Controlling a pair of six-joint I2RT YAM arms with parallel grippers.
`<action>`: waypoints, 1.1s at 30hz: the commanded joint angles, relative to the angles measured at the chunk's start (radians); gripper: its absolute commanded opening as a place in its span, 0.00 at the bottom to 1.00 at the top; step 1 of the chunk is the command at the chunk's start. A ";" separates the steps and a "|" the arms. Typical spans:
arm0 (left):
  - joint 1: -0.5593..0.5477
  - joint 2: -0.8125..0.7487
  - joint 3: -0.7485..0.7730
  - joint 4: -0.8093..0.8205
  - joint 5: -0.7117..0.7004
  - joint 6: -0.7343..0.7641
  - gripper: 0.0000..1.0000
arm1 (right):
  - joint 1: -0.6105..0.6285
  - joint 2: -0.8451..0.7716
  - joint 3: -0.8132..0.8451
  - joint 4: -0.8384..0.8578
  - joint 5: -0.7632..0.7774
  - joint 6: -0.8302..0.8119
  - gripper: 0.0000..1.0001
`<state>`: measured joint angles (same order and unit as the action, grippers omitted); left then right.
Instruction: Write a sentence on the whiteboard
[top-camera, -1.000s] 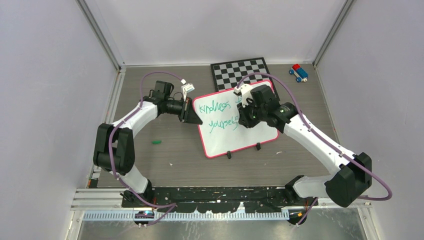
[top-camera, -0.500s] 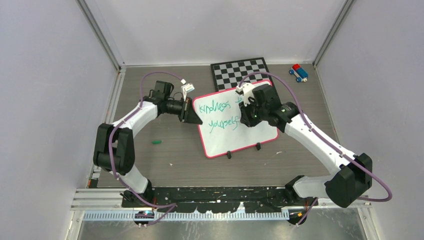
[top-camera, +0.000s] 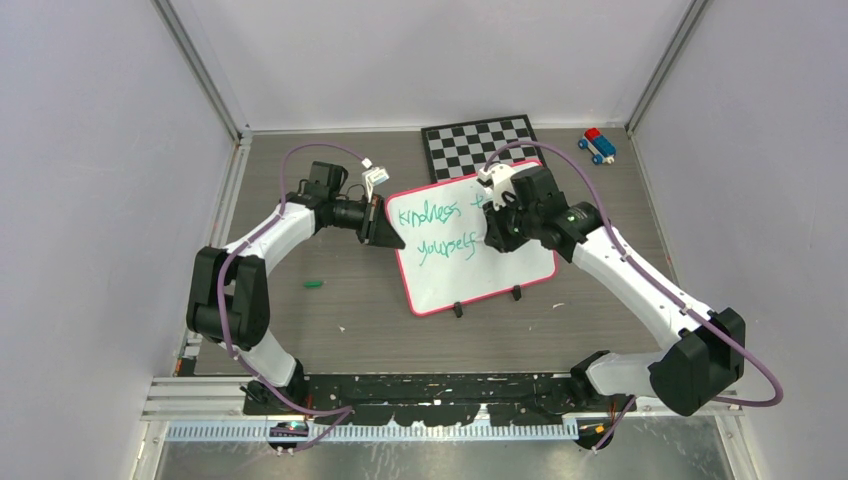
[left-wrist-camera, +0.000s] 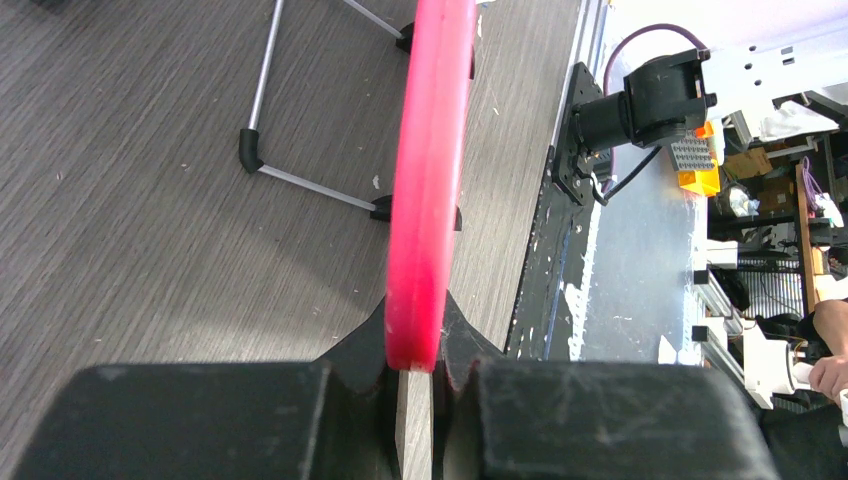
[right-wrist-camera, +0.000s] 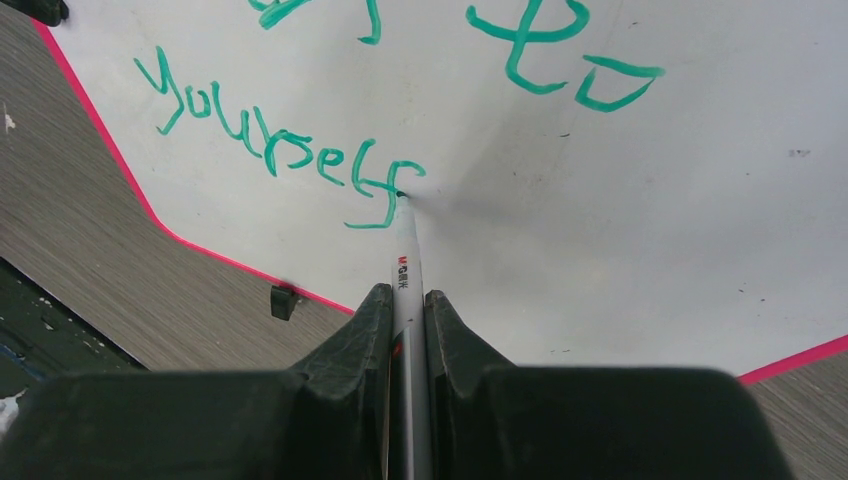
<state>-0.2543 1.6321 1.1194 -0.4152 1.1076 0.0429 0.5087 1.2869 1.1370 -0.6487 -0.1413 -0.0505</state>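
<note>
Right wrist view: my right claw (right-wrist-camera: 407, 296) pinches a marker (right-wrist-camera: 404, 245), its tip touching the whiteboard (right-wrist-camera: 620, 260) just ahead, where the sentence (right-wrist-camera: 280, 150) reads "yourself"; my left claw (left-wrist-camera: 416, 335) clamps the board's pink edge.

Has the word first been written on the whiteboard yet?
No, in the right wrist view the sentence stops at "yourself", where the marker tip rests, and the whiteboard past it is bare.

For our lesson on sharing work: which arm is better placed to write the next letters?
Right: the right gripper holds the marker, tip touching the whiteboard just after the sentence's "yourself". The left gripper is clamped on its pink edge, steadying it.
</note>
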 joint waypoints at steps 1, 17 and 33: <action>-0.005 0.004 0.001 0.008 -0.014 0.020 0.00 | -0.020 -0.009 0.017 0.019 0.046 -0.018 0.00; -0.005 0.002 0.000 0.007 -0.014 0.021 0.00 | -0.111 -0.068 0.073 -0.109 -0.221 -0.061 0.00; -0.005 0.000 -0.002 0.009 -0.012 0.019 0.00 | -0.158 -0.064 0.023 -0.033 -0.134 -0.045 0.00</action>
<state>-0.2543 1.6321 1.1194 -0.4156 1.1107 0.0528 0.3511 1.2388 1.1660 -0.7380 -0.3027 -0.1020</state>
